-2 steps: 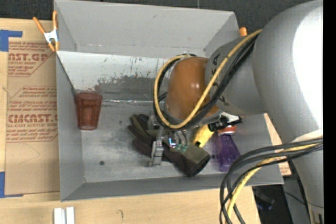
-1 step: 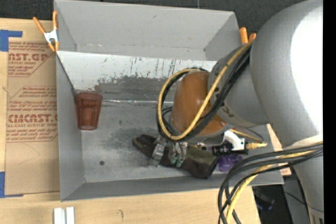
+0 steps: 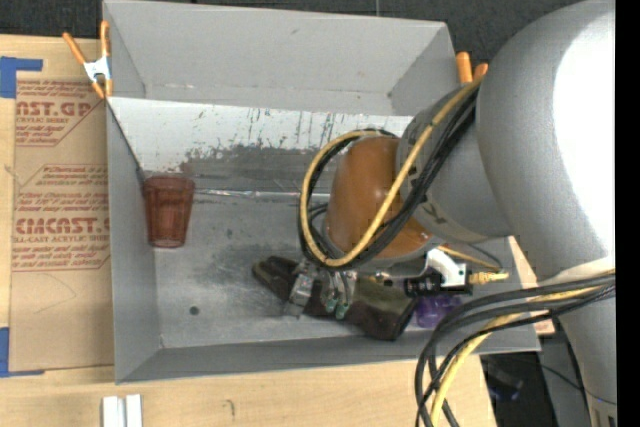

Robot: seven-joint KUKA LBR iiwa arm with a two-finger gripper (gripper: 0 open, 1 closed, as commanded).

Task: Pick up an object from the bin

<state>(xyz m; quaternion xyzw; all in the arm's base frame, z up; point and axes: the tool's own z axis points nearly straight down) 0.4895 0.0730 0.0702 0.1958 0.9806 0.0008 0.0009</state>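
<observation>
Fingers [image 3: 300, 293] sit low against the bin's near wall, down among a small clutter of dark things. From where I stand I cannot tell whether they are spread or pressed together, as the wrist and its looping cables [image 3: 318, 177] hang right over them. Nothing can be seen pinched between them.

Just beside them, toward the cup's side, lies a dark flat thing [image 3: 272, 271] on the bin floor, touching them or very nearly. It looks to me the likeliest pick, being the closest piece with open floor around it. On their other side, hard against the near wall, is a dark brownish block [image 3: 385, 315]. A purple piece [image 3: 437, 311] lies past it. These are tucked under the arm and crowd each other, so I would judge them awkward to take cleanly.

Above the fingers the orange cover [image 3: 365, 190] bulges out, and the arm leans in steeply from the right. I take that lean to be what lets it reach the near edge of the floor.

Farther off, well apart from all this, a reddish see-through cup [image 3: 167, 210] lies on its side near the left wall. Beyond it the scuffed back slope of the bin [image 3: 270, 55] rises bare.
</observation>
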